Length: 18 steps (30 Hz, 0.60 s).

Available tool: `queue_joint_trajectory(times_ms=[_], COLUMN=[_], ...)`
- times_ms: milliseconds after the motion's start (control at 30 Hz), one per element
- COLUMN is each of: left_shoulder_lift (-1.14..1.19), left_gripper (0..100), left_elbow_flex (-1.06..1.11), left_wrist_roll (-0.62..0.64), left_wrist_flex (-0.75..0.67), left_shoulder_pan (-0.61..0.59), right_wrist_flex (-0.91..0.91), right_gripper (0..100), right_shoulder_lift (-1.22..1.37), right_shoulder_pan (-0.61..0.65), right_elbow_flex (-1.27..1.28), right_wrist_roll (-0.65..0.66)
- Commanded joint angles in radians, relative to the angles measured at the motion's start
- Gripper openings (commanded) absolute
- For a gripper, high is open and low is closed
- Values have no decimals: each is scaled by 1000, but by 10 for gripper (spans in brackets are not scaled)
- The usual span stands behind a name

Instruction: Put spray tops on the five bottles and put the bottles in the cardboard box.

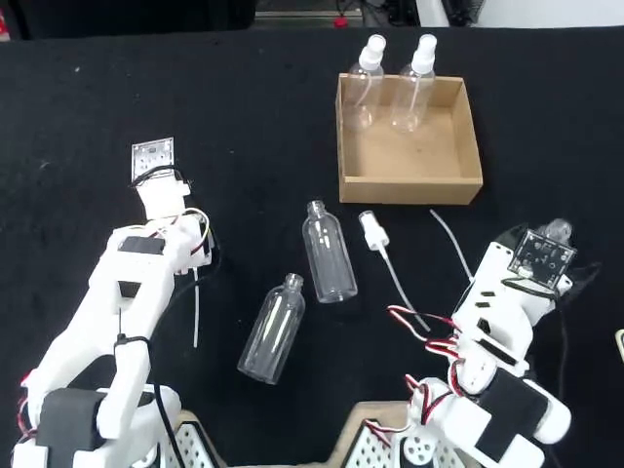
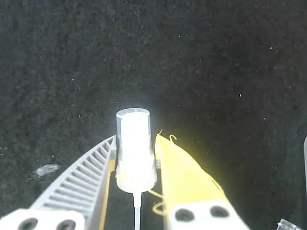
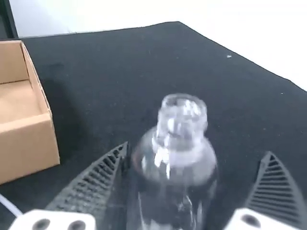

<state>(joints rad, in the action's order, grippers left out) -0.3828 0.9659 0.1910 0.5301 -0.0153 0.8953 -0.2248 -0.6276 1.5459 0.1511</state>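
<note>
My left gripper (image 2: 136, 139) is shut on a white spray top (image 2: 135, 148), whose thin tube (image 1: 195, 307) trails down beside the left arm (image 1: 146, 263). My right gripper (image 3: 196, 151) is open around a clear uncapped bottle (image 3: 175, 143). That bottle rests against one finger (image 3: 96, 182), and the other finger (image 3: 276, 187) stands apart from it. Its neck (image 1: 557, 231) shows past the right arm (image 1: 507, 312). Two uncapped bottles (image 1: 329, 252) (image 1: 273, 327) lie mid-table. A loose spray top (image 1: 373, 232) lies beside them. Two capped bottles (image 1: 363, 93) (image 1: 414, 93) stand in the cardboard box (image 1: 409, 185).
The box stands at the back right of the black table, with its near half bare (image 3: 19, 105). A thin white tube (image 1: 453, 244) lies between the box and the right arm. The table's right edge (image 3: 259, 62) runs well beyond the right gripper.
</note>
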Motion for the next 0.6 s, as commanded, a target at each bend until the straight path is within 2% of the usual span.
queue_joint_trajectory(times_ms=[0, 433, 567], left_shoulder_lift=[-40, -40, -40], left_gripper=[30, 30, 30], left_elbow_flex=[-5, -8, -10], left_wrist_roll=[8, 8, 8], left_wrist_flex=[-21, -21, -21], left_shoulder_pan=[2, 1, 1], right_wrist_flex=[6, 17, 18], right_gripper=[385, 385, 385], right_shoulder_lift=[-54, -54, -127], right_shoulder_pan=[-18, -14, -14], right_elbow_flex=[4, 27, 85], right_wrist_roll=[-6, -5, 0])
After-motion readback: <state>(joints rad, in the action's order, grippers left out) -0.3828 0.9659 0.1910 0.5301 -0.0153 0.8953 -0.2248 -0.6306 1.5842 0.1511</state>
